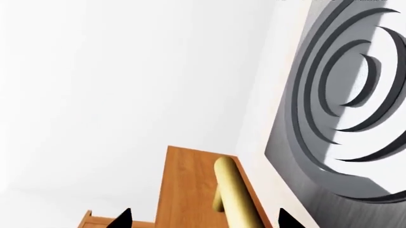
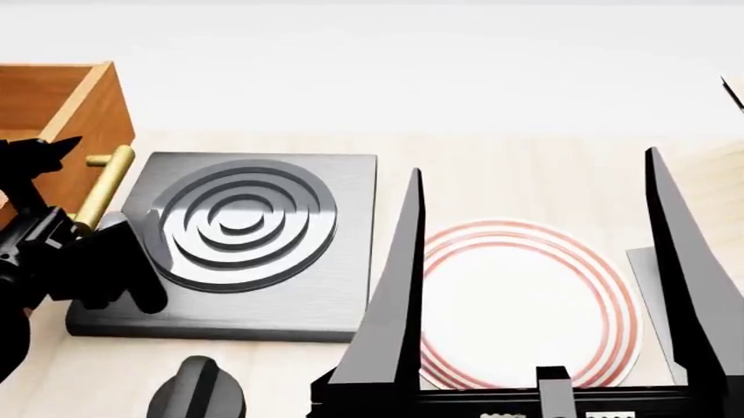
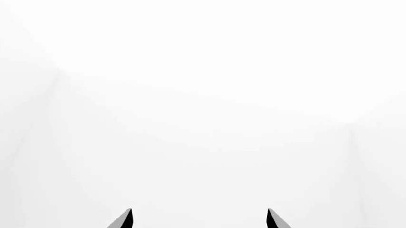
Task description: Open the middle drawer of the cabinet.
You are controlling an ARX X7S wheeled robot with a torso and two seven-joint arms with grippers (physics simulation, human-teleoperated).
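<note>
Count, head view: one cabinet (image 2: 64, 104); one brass handle (image 2: 104, 187); one grey ringed slab (image 2: 239, 244); one red-rimmed plate (image 2: 524, 300); one dark knob (image 2: 198, 392); two hands: left hand (image 2: 41, 187), right hand (image 2: 541, 261).

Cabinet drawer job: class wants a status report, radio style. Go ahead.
Left gripper open, tips either side of brass handle. Right gripper open, raised, holding nothing. Drawer front in view, how far out unclear. Grey ringed block close beside the cabinet.

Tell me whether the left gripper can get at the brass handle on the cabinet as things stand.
Probably yes. In the left wrist view the brass handle lies between the spread fingertips of the left gripper, nothing between them. The head view shows that arm beside the cabinet.
</note>
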